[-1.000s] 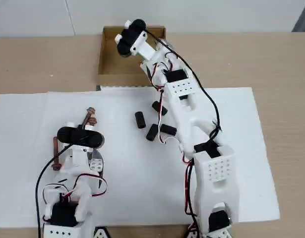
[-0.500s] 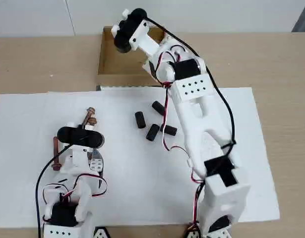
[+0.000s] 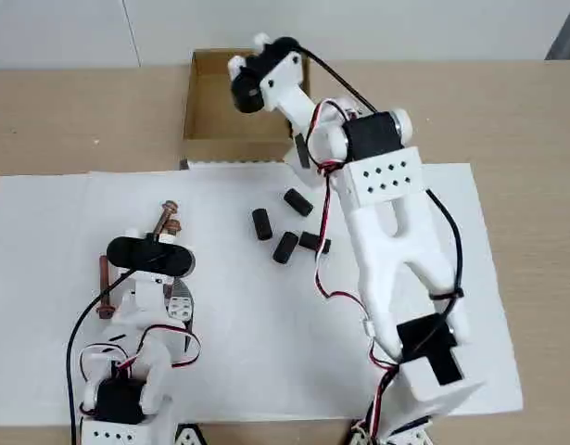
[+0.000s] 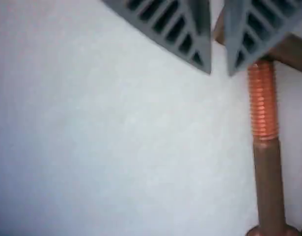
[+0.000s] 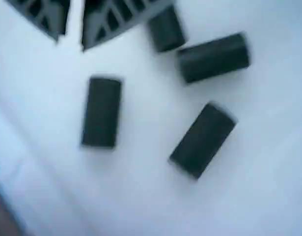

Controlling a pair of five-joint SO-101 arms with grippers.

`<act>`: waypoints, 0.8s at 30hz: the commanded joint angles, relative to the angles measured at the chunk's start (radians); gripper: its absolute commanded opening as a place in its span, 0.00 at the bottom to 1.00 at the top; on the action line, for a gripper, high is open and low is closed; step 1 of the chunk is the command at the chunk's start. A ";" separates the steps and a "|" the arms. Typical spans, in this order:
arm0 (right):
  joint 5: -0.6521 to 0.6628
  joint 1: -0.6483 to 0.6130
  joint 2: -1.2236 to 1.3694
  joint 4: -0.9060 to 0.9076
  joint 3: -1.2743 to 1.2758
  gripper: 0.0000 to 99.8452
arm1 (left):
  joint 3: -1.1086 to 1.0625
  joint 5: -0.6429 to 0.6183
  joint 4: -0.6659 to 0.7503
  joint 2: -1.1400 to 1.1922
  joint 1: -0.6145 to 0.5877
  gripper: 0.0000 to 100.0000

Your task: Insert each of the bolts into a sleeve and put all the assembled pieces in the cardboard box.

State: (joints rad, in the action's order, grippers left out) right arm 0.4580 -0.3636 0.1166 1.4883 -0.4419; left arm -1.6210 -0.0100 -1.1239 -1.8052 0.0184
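Observation:
Several black sleeves (image 3: 285,247) lie loose in a cluster on the white paper, also seen below my right gripper (image 5: 69,42) as sleeves (image 5: 101,112). The right gripper (image 3: 301,153) hangs above them near the cardboard box (image 3: 215,107), jaws shut with nothing between them. Two brown bolts (image 3: 167,220) lie just beyond my left arm and a third bolt (image 3: 104,287) lies beside it. My left gripper (image 4: 218,71) is low over the paper, shut and empty, its tips right beside the threaded end of a bolt (image 4: 266,162).
White paper (image 3: 229,334) covers most of the wooden table (image 3: 81,111). The box sits at the far edge of the paper, partly under the right arm's forearm. A cable loops from the right arm down beside the sleeves.
The right arm has lifted and swung right; its far end shifted right over the box. The left arm and bolts have stayed put.

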 commanded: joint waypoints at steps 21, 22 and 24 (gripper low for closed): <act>0.137 -0.010 0.059 0.189 0.126 0.11 | 0.005 0.003 0.017 -0.011 -0.003 0.01; 0.157 -0.010 0.065 0.183 0.135 0.12 | 0.005 0.003 0.017 -0.011 -0.003 0.01; 0.193 -0.010 0.082 0.176 0.141 0.13 | 0.005 0.003 0.017 -0.011 -0.003 0.01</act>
State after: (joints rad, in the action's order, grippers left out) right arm 0.6022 -0.3652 0.1964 1.6847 -0.3038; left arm -1.6210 -0.0100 -1.1239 -1.8052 0.0184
